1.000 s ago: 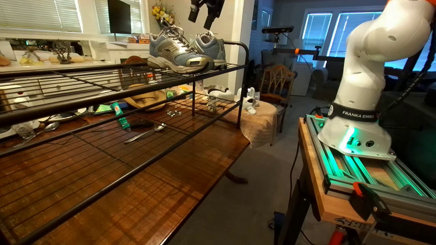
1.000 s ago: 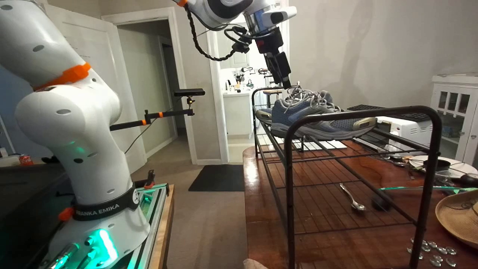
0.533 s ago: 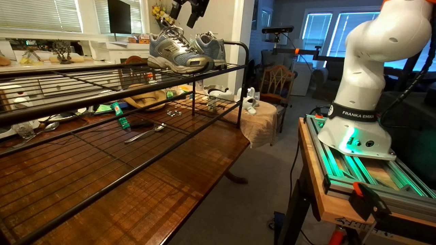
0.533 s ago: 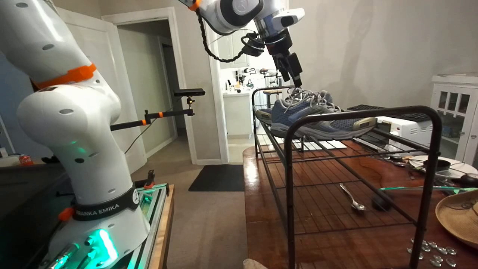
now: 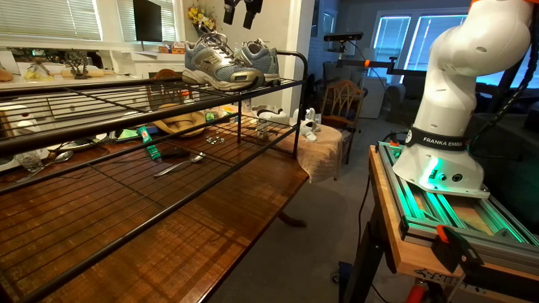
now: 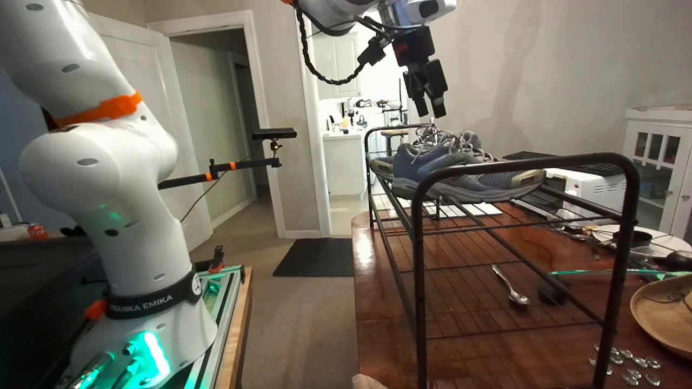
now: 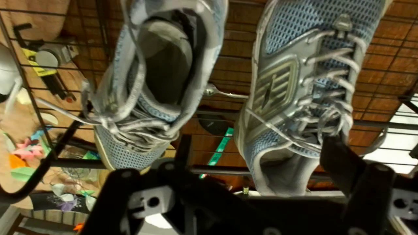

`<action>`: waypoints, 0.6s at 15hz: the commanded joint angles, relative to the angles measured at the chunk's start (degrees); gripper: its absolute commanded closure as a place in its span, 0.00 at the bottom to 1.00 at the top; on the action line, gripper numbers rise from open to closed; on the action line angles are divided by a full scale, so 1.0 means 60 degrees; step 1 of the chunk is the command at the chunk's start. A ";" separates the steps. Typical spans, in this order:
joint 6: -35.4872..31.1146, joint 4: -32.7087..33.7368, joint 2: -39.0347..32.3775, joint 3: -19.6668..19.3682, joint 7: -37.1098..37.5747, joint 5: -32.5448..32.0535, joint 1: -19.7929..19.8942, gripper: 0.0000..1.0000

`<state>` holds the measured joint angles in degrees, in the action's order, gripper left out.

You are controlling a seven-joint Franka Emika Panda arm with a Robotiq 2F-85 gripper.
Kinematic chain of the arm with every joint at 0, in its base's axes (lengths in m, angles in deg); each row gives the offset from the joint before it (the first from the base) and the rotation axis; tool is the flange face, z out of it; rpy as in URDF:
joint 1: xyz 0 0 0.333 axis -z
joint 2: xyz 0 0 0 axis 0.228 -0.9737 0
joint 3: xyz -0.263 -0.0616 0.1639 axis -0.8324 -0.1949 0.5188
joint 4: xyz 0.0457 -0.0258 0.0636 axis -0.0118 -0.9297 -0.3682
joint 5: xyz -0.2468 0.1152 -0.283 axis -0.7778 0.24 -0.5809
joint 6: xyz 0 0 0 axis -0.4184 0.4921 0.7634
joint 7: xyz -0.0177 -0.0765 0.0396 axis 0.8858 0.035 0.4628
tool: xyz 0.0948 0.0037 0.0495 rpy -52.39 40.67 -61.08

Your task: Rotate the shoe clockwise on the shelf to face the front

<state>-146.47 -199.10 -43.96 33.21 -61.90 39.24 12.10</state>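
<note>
Two grey-silver sneakers lie side by side on the top tier of the black wire shelf (image 5: 105, 124). One sneaker (image 5: 214, 63) points its toe toward the robot's side; it also shows in the wrist view (image 7: 277, 85). The other sneaker (image 6: 448, 173) points its toe away from the robot; it also shows in the wrist view (image 7: 137, 143). I cannot tell which is the task's shoe. My gripper (image 6: 431, 112) is open and empty above the sneakers, apart from them. In the wrist view its fingers (image 7: 258, 143) frame the heel opening of the robot-facing sneaker.
The shelf's end frame (image 6: 562, 161) rises beside the sneakers. Below are a brown wooden table (image 5: 236, 202), a spoon (image 6: 511, 286), a green packet (image 5: 148, 143) and a straw hat (image 6: 662, 313). A white toaster oven (image 6: 589, 192) stands behind the shelf.
My gripper has moved over the shelf, away from the robot base, then slightly up, and has turned so both fingers show more clearly. The sneakers and shelf have not moved.
</note>
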 commanded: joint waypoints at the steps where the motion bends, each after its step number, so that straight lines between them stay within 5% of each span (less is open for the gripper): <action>1: 0.1939 0.0588 -0.0013 -0.0046 0.0523 -0.0421 0.0162 0.00; 9: 0.2406 0.0057 0.0339 -0.0498 0.0535 -0.0032 0.0218 0.00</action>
<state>-132.70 -196.28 -43.58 30.84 -59.78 38.22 13.19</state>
